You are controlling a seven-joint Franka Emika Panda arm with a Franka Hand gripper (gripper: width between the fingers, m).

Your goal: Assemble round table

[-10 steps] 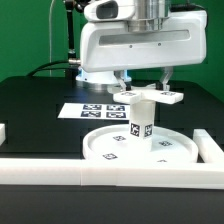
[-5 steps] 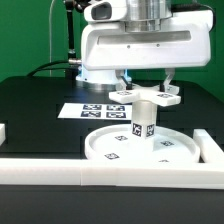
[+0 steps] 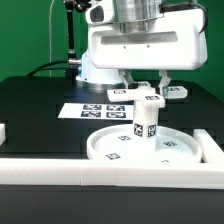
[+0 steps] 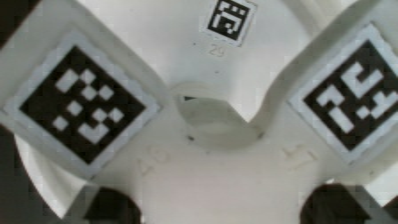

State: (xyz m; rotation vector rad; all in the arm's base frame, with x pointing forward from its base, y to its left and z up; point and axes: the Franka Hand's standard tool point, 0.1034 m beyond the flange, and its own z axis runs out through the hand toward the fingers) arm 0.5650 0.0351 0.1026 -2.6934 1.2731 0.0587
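The wide rimmed disc (image 3: 110, 148) lies on the black table, and the short thick post (image 3: 146, 122) stands upright at its middle. The cross-shaped piece (image 3: 150, 94) sits level on top of the post, its tagged arms sticking out to both sides. My gripper (image 3: 147, 84) comes down from above and is shut on the cross-shaped piece. In the wrist view the cross-shaped piece (image 4: 214, 150) fills the picture, with two tagged arms spreading away. The dark fingertips (image 4: 107, 206) press on either side of it, my gripper (image 4: 231, 206) closed around its hub.
The marker board (image 3: 90, 110) lies flat behind the disc toward the exterior view's left. A long white rail (image 3: 110, 173) runs along the front, another rail (image 3: 208, 148) stands at the right, and a short white piece (image 3: 3, 132) at the left edge.
The arm has not shifted sideways. The cross-shaped piece has turned in the gripper's hold on top of the post, so one tagged arm now points more toward the exterior camera.
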